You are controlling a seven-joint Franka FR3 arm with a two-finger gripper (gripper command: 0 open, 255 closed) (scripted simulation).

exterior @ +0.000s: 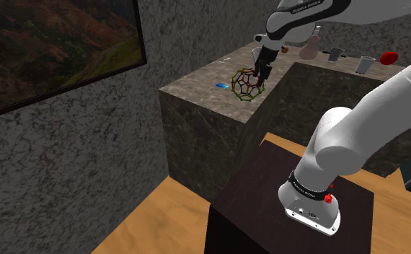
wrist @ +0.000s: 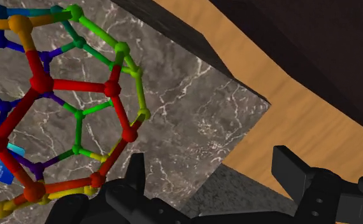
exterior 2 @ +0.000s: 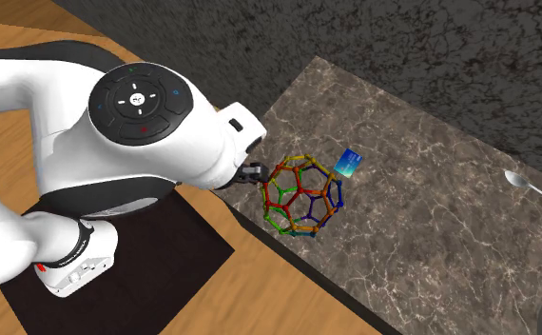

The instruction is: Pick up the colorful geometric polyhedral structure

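Sitting near the corner of the marble desk, the wireframe polyhedron has red, green, blue, orange and yellow struts. It is roughly round, with no long axis. The gripper has its fingers spread and empty. The polyhedron lies outside their gap, just beside one finger, so a sideways shift looks needed.

My arm reaches out, wrist bent down.
My gripper hangs low, its two black fingers spread well apart.
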